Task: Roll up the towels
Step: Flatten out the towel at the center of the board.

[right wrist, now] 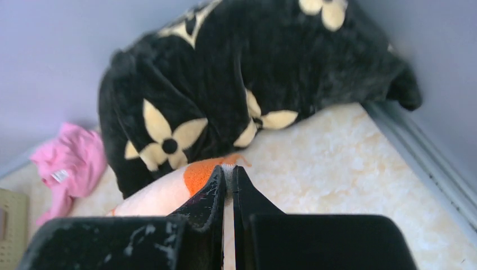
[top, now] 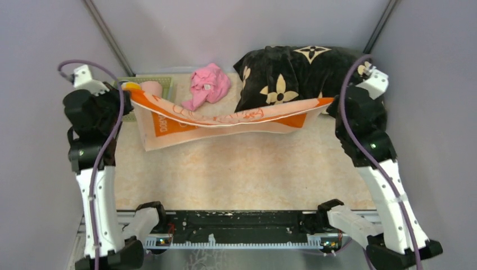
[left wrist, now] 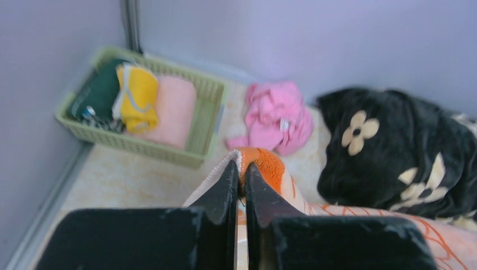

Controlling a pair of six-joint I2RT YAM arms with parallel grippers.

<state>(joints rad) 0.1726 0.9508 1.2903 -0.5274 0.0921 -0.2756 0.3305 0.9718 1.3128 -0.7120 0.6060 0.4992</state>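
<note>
A peach towel (top: pixel 225 119) with an orange border and red line drawing hangs stretched between both arms above the table, sagging in the middle. My left gripper (left wrist: pixel 241 169) is shut on its left orange corner (left wrist: pixel 270 166). The right gripper (right wrist: pixel 228 173) is shut on the opposite orange corner (right wrist: pixel 199 173). From above, the towel's left end (top: pixel 138 98) meets the left arm and its right end (top: pixel 323 103) meets the right arm. No grey duck towel shows.
A big black blanket with beige flowers (top: pixel 292 73) is heaped at the back right. A crumpled pink cloth (top: pixel 208 84) lies at the back centre. A green basket (left wrist: pixel 194 121) with rolled cloths stands in the back left corner. Grey walls enclose the table.
</note>
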